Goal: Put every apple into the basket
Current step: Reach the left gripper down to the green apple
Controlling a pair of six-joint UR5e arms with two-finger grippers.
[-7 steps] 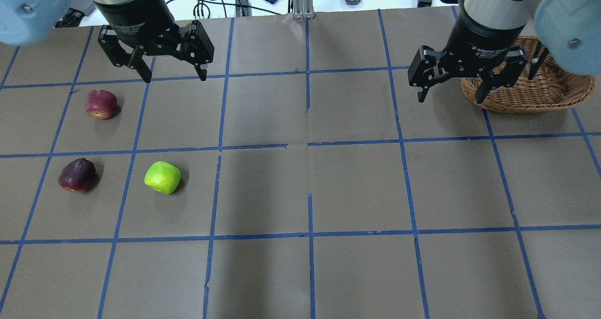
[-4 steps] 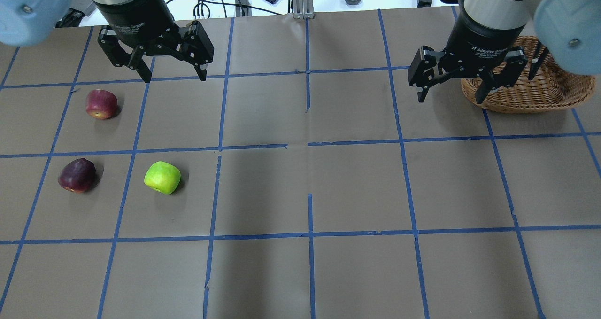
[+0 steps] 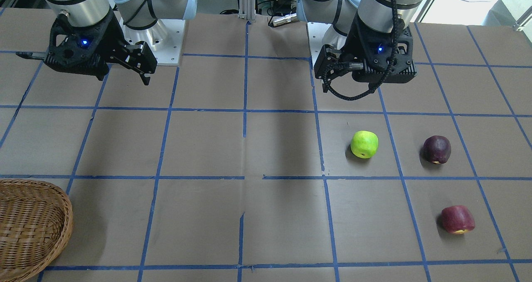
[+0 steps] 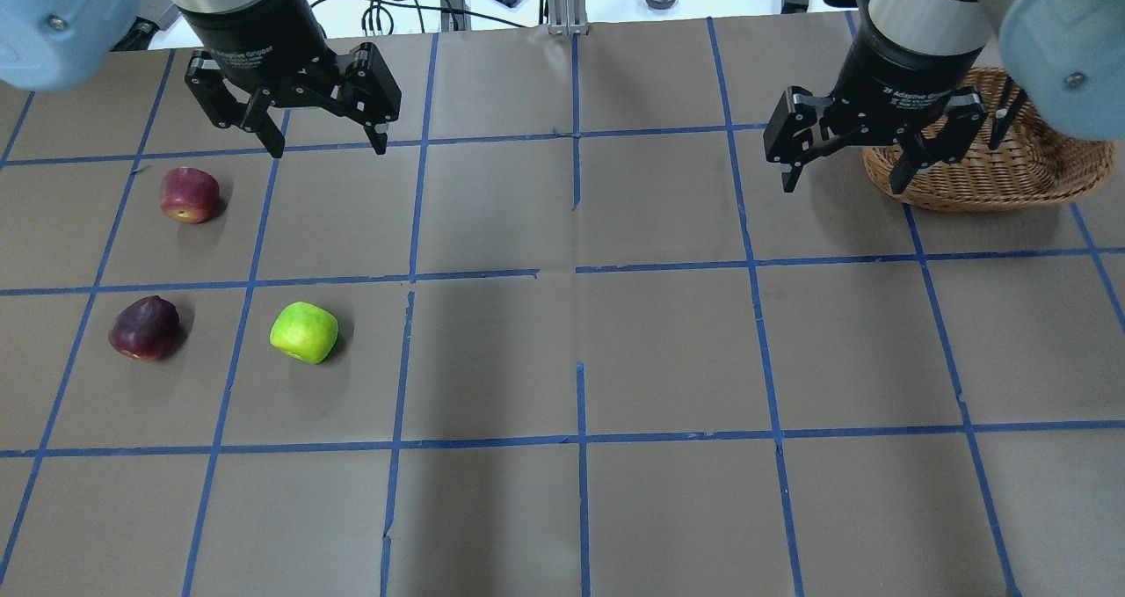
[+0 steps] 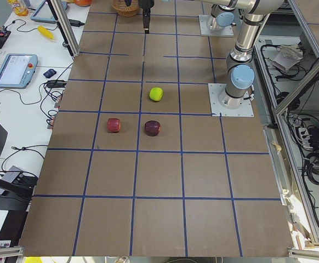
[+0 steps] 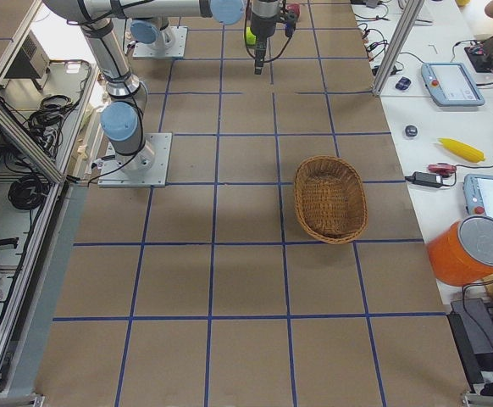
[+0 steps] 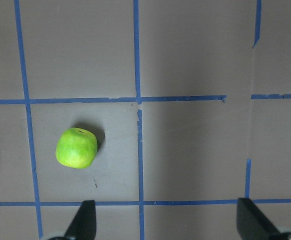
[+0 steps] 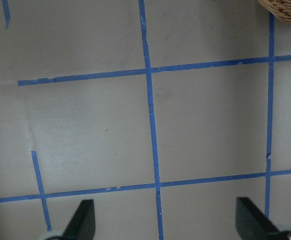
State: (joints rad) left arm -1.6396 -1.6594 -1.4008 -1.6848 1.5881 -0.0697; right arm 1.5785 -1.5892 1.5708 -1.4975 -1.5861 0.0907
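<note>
Overhead exterior shows little altered in the last second. Nearest, the green apple (image 4: 303, 332) and dark apple (image 4: 143, 327) lie untouched at left, the red apple (image 4: 189, 194) beyond. Farther, the left gripper (image 4: 328, 149) hangs splayed, empty, pointing down. The right gripper (image 4: 842, 186), likewise splayed, hovers beside the far-right basket (image 4: 1011, 184), so no pick seems begun.

A green apple (image 7: 76, 148) rests on the brown table (image 7: 195, 145), inside a square marked by blue tape (image 7: 140, 150), just ahead of one of the two fingertips (image 7: 85, 220) of the left gripper (image 7: 166, 222), which stand wide apart at the lower edge.
</note>
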